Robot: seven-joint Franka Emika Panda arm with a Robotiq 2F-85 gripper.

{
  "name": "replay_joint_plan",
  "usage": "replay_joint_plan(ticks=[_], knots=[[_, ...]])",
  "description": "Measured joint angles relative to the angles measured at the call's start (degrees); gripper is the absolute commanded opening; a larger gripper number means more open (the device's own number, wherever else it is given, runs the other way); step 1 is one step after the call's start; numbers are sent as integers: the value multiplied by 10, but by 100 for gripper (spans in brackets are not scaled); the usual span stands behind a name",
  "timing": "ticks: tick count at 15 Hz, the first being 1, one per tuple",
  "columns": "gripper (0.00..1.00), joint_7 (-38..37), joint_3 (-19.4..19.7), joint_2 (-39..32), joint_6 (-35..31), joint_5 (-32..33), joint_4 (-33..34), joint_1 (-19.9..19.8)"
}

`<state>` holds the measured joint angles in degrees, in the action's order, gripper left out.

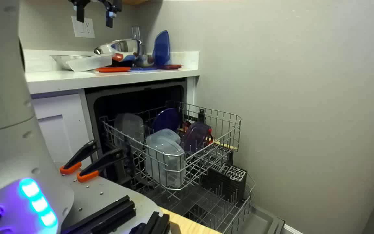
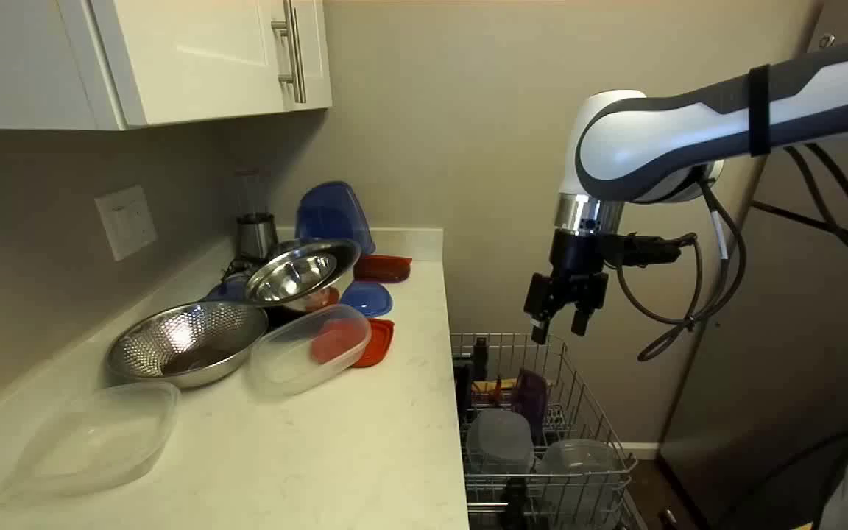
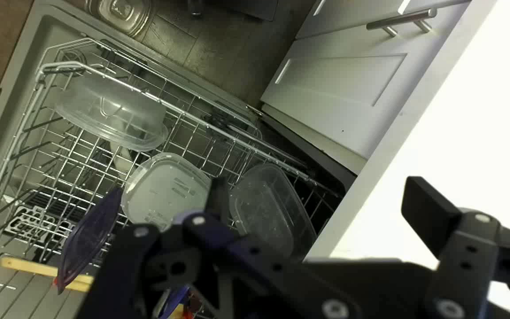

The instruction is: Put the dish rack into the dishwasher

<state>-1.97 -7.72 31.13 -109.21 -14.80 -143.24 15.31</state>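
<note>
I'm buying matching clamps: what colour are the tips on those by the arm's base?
Orange; the clamp tips show best in an exterior view.

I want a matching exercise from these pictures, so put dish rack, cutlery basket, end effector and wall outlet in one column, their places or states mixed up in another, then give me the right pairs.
Things
1. dish rack
2. cutlery basket
3. end effector
4. wall outlet

Places or states
A. in the air, jaws apart, holding nothing
B. fixed on the wall
C. in the lower rack
D. jutting out of the dishwasher, carrying clear containers

Right pairs: 1-D, 2-C, 3-A, 4-B
</note>
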Motion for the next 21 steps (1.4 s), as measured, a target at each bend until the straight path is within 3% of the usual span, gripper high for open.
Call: replay_joint_plan(ticks=[11, 16, 21], knots=[[100, -2, 0, -1, -1, 0, 0, -4], [100, -5, 9, -37, -37, 1, -1, -51], [100, -5, 43, -123, -103, 2, -6, -99]])
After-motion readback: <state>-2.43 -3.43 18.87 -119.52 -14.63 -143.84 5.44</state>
